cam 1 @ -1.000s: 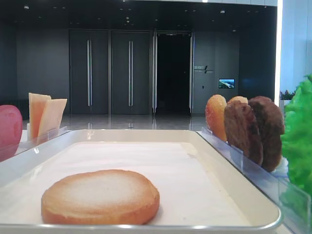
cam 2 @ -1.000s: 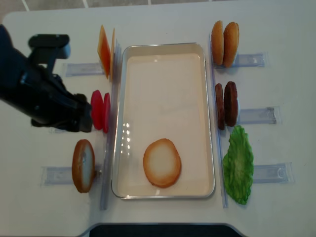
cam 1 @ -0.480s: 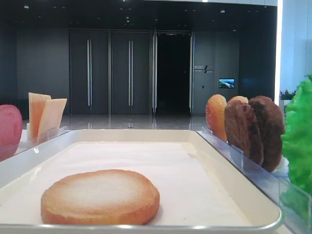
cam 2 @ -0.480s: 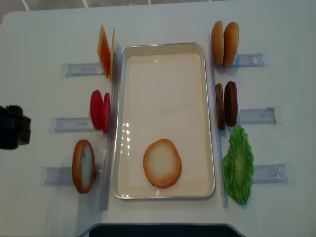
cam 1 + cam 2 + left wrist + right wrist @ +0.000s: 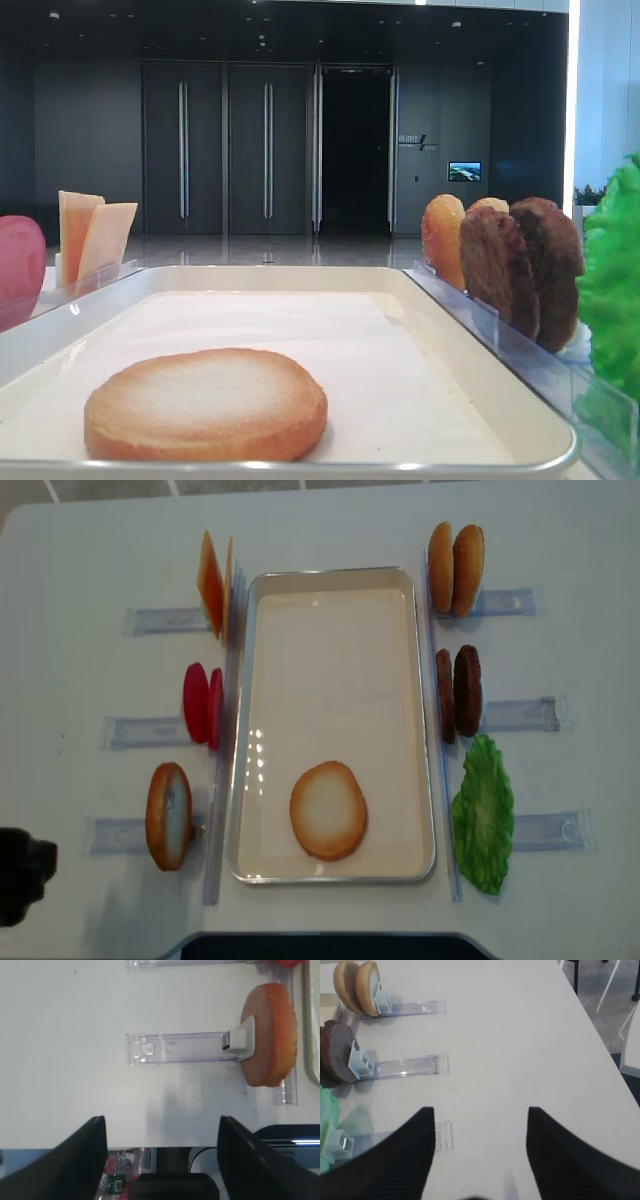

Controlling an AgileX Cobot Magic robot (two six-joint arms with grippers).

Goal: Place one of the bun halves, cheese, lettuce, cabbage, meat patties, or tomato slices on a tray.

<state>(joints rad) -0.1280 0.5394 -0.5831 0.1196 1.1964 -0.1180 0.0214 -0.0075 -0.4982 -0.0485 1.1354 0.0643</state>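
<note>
On the cream tray in the middle of the bench there's already one bun half lying flat near the front end, so as far as I can judge one piece is placed. Everything else stands on edge in the clear holders: another bun half front left, tomato slices and cheese further back, two more buns, the meat patties and the lettuce on the right. The left end effector hangs low near the front left edge of the bench, fingers spread wide with nothing between them. The right end effector is likewise spread and empty, over bare bench off to the right of the holders. What could go wrong from here? If the left arm goes for that upright bun, it's propped by a little clip and sits right by the tray rim, so a sloppy approach could tip it or nudge the holder into the tray. The holders look light, so a bump might knock over the standing tomato slices beside it too.
</note>
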